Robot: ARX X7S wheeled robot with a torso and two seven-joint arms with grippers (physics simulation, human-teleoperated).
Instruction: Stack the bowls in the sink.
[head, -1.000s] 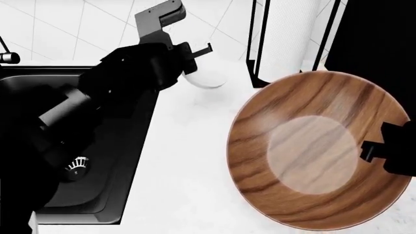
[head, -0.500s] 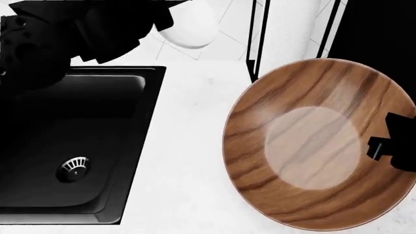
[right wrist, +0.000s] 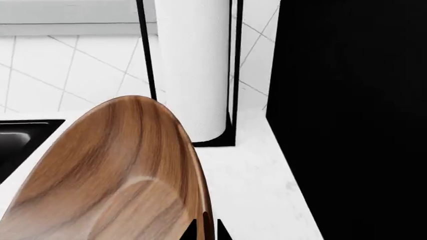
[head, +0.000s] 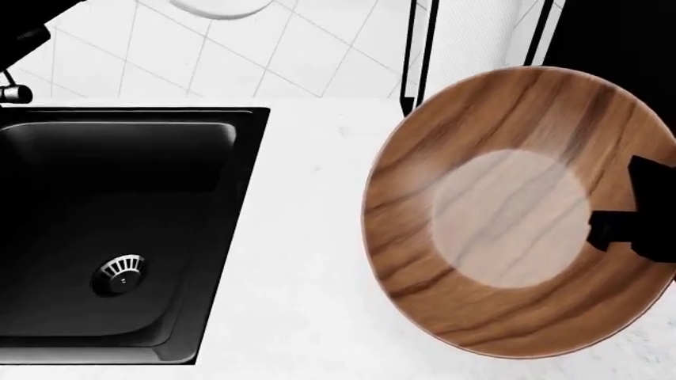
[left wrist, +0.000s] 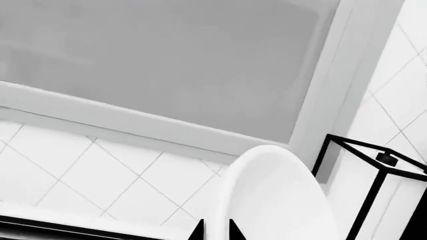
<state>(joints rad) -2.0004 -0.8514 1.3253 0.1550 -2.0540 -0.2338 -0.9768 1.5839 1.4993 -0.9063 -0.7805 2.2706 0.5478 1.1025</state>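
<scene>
Head view with both wrist views. The wooden bowl (head: 512,214) hangs tilted above the white table (head: 306,261), well to the right of the sink (head: 127,229), its hollow turned toward the head camera. The right gripper (head: 634,226) is clenched on its right rim; in the right wrist view the rim (right wrist: 190,165) runs straight down between the two jaw tips at the frame edge. The white bowl (left wrist: 273,200) is likewise held on edge by the left gripper (left wrist: 215,231), its rim standing between the jaw tips; in the head view only a sliver of it (head: 220,8) shows at the top edge, high above the tiled wall behind the sink. A paper-towel roll (right wrist: 193,65) in its black stand (right wrist: 233,75) rises just behind the wooden bowl. The visible sink basin holds only its drain (head: 123,273).

Handling, as a judgement: both bowls are rigid. The wooden one is wide and probably the heavier, so an edge grip lets it swing or twist about the pinch. The glossy white one looks slippery and breakable; a rim grip suits it, with a gentle set-down. The wooden bowl should go into the basin first, the white one inside it.
</scene>
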